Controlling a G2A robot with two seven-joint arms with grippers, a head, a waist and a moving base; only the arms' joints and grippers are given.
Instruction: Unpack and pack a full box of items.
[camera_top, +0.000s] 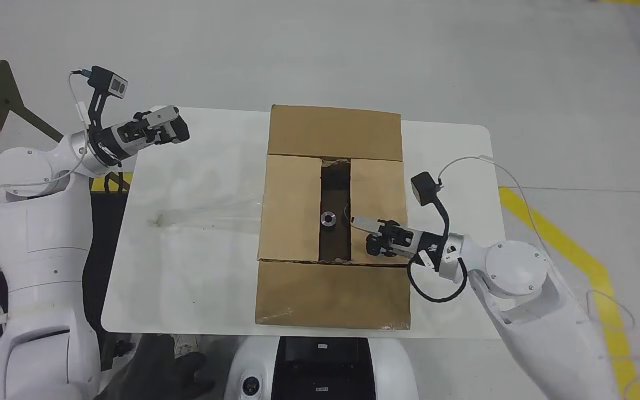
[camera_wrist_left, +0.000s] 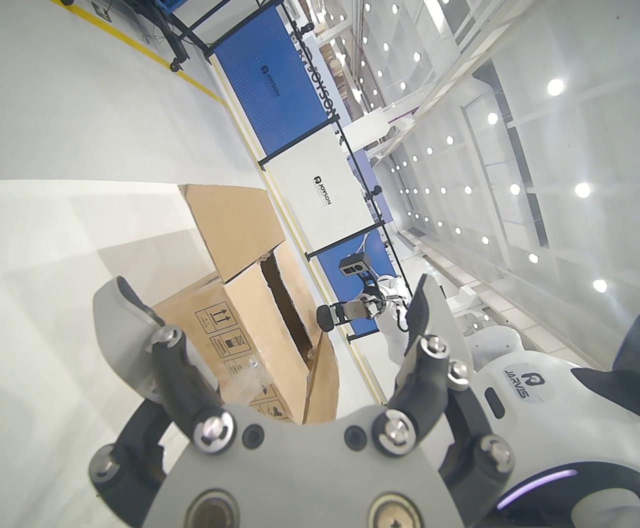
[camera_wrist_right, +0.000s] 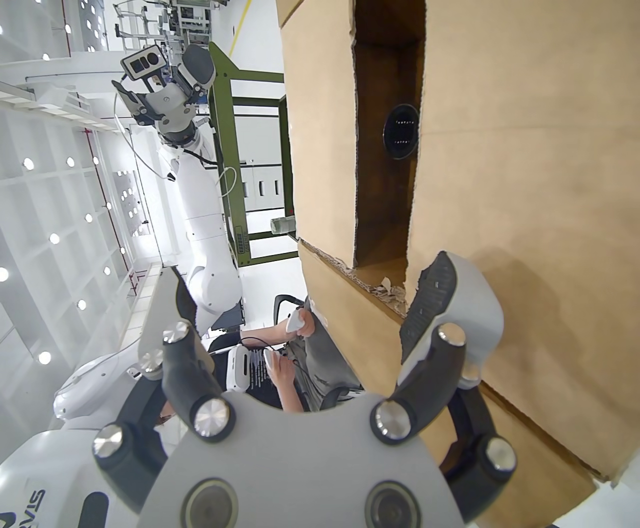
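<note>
Barely started imo: cardboard box (camera_top: 290, 215) sits mid table (camera_top: 190, 270), flaps mostly shut, 1 round dark item (camera_top: 327, 218) visible through the gap. Right pincer (camera_top: 368, 233) is released at the flap edge, left pincer (camera_top: 178, 128) released too, off by the table corner

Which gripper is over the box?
The right gripper, fingers open over a flap of the box. The left gripper is over the table's corner, apart from the box.

Narrow slot (camera_top: 335, 192) between box flaps (camera_top: 290, 205) (round item (camera_top: 327, 218) inside), flaps covering both sides, right gripper (camera_top: 372, 232) at its edge.
</note>
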